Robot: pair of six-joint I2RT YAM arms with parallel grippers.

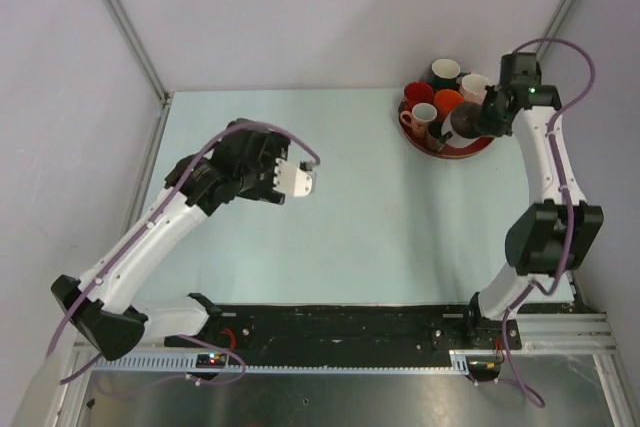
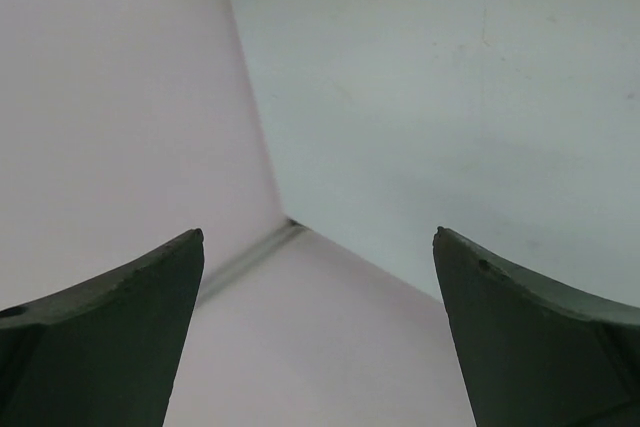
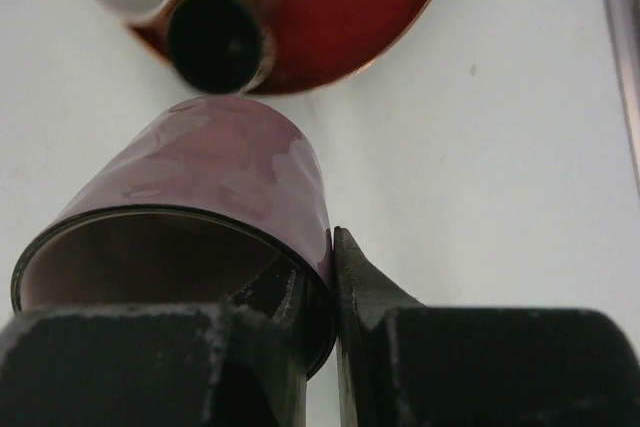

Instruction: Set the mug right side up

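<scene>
My right gripper (image 3: 325,272) is shut on the rim of a dark maroon mug (image 3: 215,172), one finger inside it and one outside. It holds the mug in the air, tilted, with the mouth towards the wrist camera. In the top view the mug (image 1: 465,122) hangs at the right gripper (image 1: 487,115) over the near right part of the red tray (image 1: 478,146). My left gripper (image 1: 302,180) is open and empty over the left middle of the table, far from the mug; its wrist view shows only its fingers (image 2: 120,317), the table top's corner and the walls.
The red tray holds several upright mugs: a green one (image 1: 444,72), a white one (image 1: 474,85), a red one (image 1: 417,93), an orange one (image 1: 448,101) and one with a white inside (image 1: 423,115). A black mug (image 3: 213,40) stands at the tray's near rim, below the held mug.
</scene>
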